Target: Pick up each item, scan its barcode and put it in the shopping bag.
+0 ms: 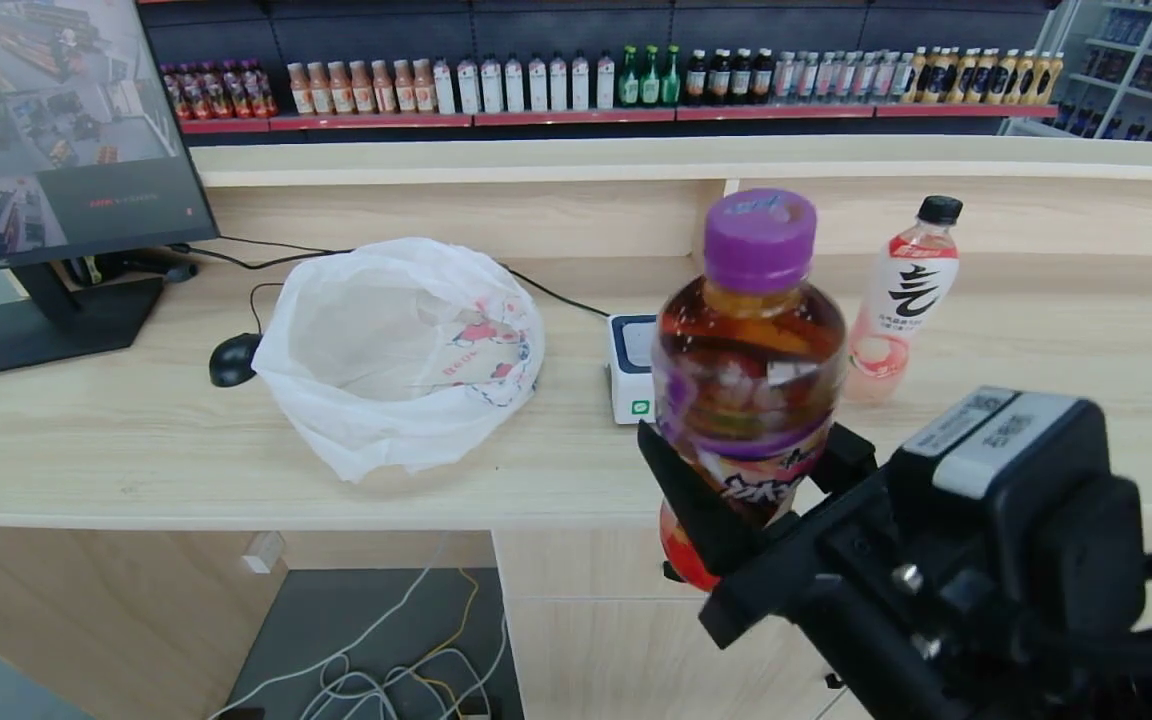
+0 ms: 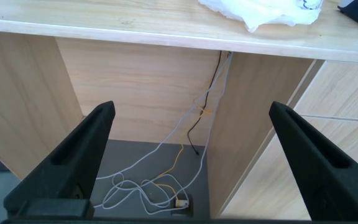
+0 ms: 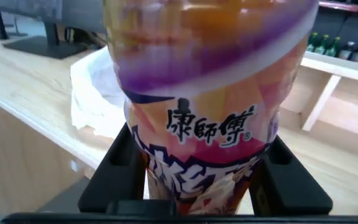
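My right gripper (image 1: 751,485) is shut on a purple-capped tea bottle (image 1: 748,370), held upright in the air in front of the counter's front edge; the bottle (image 3: 207,93) looms large in the right wrist view between the black fingers (image 3: 114,168). The white shopping bag (image 1: 401,345) lies open on the counter to the left of it. A small white barcode scanner (image 1: 633,368) stands just behind the held bottle. A pink-labelled bottle with a black cap (image 1: 901,300) stands on the counter at the right. My left gripper (image 2: 191,162) is open below the counter's level, facing the cabinet recess.
A monitor (image 1: 56,130) on its stand and a black mouse (image 1: 234,358) sit at the counter's left. A raised ledge (image 1: 636,160) runs along the counter's back. Cables (image 2: 160,180) lie on the floor in the recess under the counter.
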Controlling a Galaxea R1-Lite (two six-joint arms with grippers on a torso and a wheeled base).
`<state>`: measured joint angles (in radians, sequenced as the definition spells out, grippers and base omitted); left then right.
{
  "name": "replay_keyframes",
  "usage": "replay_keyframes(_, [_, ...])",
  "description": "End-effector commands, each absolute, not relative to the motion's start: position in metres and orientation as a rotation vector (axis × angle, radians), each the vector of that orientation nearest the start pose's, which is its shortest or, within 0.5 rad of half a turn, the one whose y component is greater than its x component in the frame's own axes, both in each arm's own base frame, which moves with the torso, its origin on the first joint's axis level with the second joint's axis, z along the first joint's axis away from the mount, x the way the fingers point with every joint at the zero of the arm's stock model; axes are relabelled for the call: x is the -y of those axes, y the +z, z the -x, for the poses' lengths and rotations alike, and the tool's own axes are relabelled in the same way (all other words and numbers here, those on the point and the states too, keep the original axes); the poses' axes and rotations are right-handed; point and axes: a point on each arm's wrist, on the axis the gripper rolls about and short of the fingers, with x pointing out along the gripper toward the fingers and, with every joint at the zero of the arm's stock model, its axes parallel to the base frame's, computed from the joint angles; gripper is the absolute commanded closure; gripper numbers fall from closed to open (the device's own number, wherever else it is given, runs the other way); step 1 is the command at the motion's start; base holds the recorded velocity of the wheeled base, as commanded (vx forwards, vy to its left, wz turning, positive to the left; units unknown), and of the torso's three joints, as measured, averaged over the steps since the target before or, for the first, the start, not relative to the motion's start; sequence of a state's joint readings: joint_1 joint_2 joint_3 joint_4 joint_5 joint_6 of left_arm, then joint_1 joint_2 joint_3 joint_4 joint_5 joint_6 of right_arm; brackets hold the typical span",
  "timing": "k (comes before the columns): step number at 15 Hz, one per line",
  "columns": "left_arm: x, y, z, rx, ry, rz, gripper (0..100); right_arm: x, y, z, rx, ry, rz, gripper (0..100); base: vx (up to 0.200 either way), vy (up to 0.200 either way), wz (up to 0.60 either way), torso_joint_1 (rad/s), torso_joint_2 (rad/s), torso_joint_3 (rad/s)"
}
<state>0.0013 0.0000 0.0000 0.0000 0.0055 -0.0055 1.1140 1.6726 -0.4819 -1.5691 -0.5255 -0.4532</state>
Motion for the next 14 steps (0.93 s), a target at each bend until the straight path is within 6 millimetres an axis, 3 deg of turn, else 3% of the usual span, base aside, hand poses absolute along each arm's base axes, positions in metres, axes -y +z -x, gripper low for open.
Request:
replay_keyframes(1, [0.0, 0.075, 0.023, 0.0, 0.008, 0.006, 0, -0.221, 0.206, -0.146, 0.394, 0.508, 0.063, 100, 0.0, 0.0, 0.0, 0.0, 0.0, 0.0])
replay_keyframes(8, [0.0, 0.075, 0.023, 0.0, 0.008, 0.006, 0, -0.182, 0.209, -0.197, 0.398, 0.535, -0.096, 100, 0.0, 0.0, 0.0, 0.0, 0.0, 0.0])
replay_keyframes(14, [0.0, 0.075, 0.023, 0.0, 0.008, 0.006, 0, -0.166, 0.211, -0.208, 0.395, 0.491, -0.142, 100, 0.0, 0.0, 0.0, 0.0, 0.0, 0.0])
